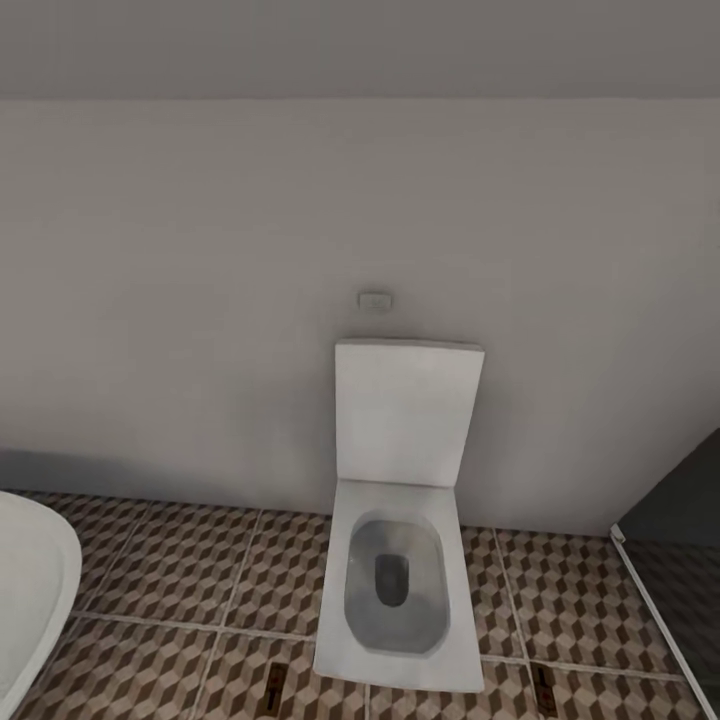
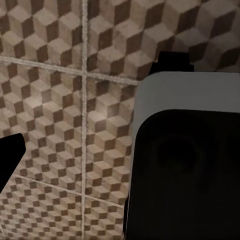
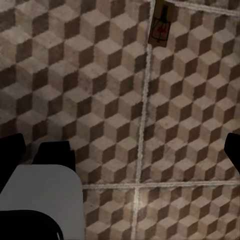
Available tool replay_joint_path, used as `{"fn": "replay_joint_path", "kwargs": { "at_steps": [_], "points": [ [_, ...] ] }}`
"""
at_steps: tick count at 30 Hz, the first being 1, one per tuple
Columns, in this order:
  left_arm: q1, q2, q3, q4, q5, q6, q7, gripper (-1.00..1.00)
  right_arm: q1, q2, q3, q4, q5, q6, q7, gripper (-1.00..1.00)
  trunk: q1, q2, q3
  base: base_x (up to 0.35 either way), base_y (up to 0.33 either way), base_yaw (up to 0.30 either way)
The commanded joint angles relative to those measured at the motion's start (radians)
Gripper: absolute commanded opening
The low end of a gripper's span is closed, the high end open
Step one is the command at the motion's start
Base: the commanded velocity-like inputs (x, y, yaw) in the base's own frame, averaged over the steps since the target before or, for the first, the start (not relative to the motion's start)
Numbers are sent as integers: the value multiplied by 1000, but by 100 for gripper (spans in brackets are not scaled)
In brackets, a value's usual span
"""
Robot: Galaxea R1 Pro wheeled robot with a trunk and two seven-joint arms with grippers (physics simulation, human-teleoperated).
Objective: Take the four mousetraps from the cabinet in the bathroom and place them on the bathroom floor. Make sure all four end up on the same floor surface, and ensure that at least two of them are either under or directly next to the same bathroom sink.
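while facing the toilet wall: traps lay on the tiles

as the head camera looked at a plain grey wall, a white toilet (image 1: 400, 560) stood against it with its lid (image 1: 407, 410) raised and a small flush plate (image 1: 375, 300) on the wall above. the floor (image 1: 180, 580) showed its brown and beige cube tiles with pale grout. at the view's bottom edge two small brown shapes lay flat on the tiles, one trap (image 1: 275, 690) just left of the toilet's front and another (image 1: 544, 690) just right of it; both were partly cut off by the frame. a white curved tub rim (image 1: 30, 590) sat at the far left, and a dark panel (image 1: 680, 540) with a pale edge at the far right.

the right wrist view looked down on tiles and a trap (image 3: 161, 24) lying beside a grout line, well apart from the right gripper (image 3: 122, 150), whose dark fingertips (image 3: 10, 147) showed at opposite edges, spread wide and holding nothing.

the left wrist view showed tiles and a grey-and-black robot part (image 2: 185, 160). one dark fingertip (image 2: 10, 155) of the left gripper was visible; its state could not be told.
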Motion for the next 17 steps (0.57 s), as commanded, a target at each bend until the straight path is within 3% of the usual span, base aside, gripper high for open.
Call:
{"fn": "replay_joint_path", "kwargs": {
  "at_steps": [1,17],
  "points": [
    [0,1,-4,-4,0,3,8,100,0,0,8,1,-4,-2,-3,100,0,0,-1,0,0,0],
    [5,4,-4,0,-1,4,8,100,0,0,8,1,-4,-2,-3,100,0,0,-1,0,0,0]
  ]
}}
